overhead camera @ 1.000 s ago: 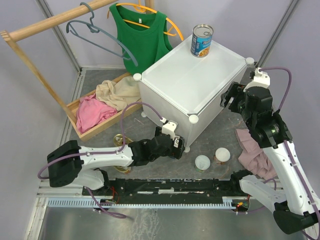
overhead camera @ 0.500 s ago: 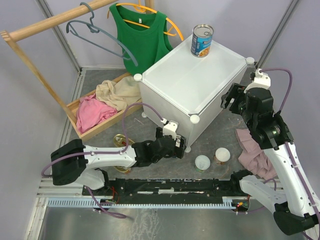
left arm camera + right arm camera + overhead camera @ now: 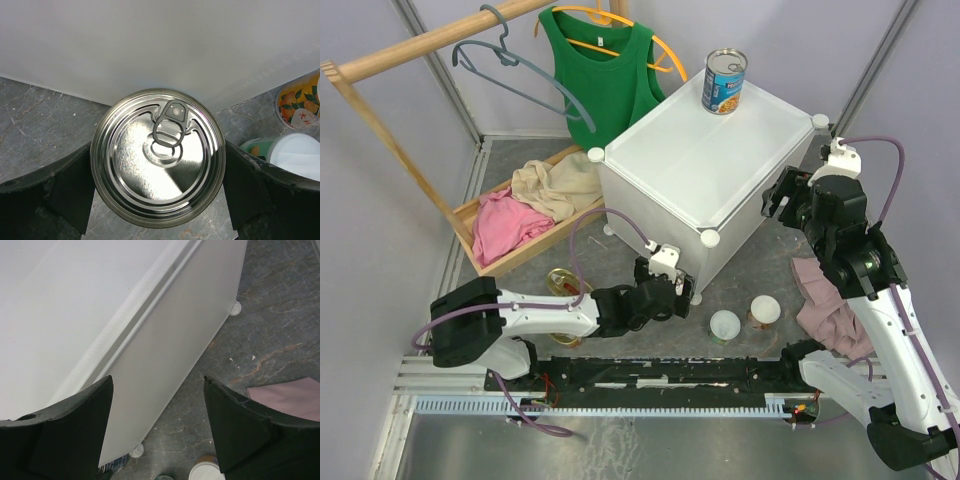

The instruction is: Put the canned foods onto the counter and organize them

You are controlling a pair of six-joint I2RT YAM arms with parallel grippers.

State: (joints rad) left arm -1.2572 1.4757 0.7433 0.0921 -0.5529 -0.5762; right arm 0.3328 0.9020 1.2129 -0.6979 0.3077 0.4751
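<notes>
Wooden rack (image 3: pixel 430 45): round pale poles at the far left. A thin grey hanger (image 3: pixel 510 65) hooks on it, and beside it hangs a soft green top (image 3: pixel 600 75).
Wooden tray (image 3: pixel 525 252): shallow, on the floor left of the counter, with crumpled pink and beige clothes inside.
Gold tin (image 3: pixel 560 281): flat and shiny, on the floor near the tray. The left arm covers part of it.
Left gripper (image 3: pixel 675 295): low at the near corner of the counter. From above we see only its black back. Its own camera shows two matte black fingers (image 3: pixel 60 187), one on each side of a steel can, right at its rim. They most likely press it.
Steel can (image 3: pixel 157 157): round, with a mirror-bright lid, pressed rings and a pull tab. It stands upright on the marbled grey floor (image 3: pixel 30 115), just before the smooth white side of the counter. The top view hides it.
Counter (image 3: pixel 700 165): a white cube with a flat matte top and round corner knobs.
Blue-labelled can (image 3: pixel 725 82): tall, upright at the far corner of the counter top. Only the top view shows it.
Small cans (image 3: pixel 725 325): two with white lids, near each other on the floor before the counter. The left wrist view adds an orange fruit print on one.
Right gripper (image 3: pixel 777 198): raised beside the counter's right side, its fingers spread wide with nothing between them.
Mauve cloth (image 3: pixel 825 305): soft and wrinkled, on the floor under the right arm.
</notes>
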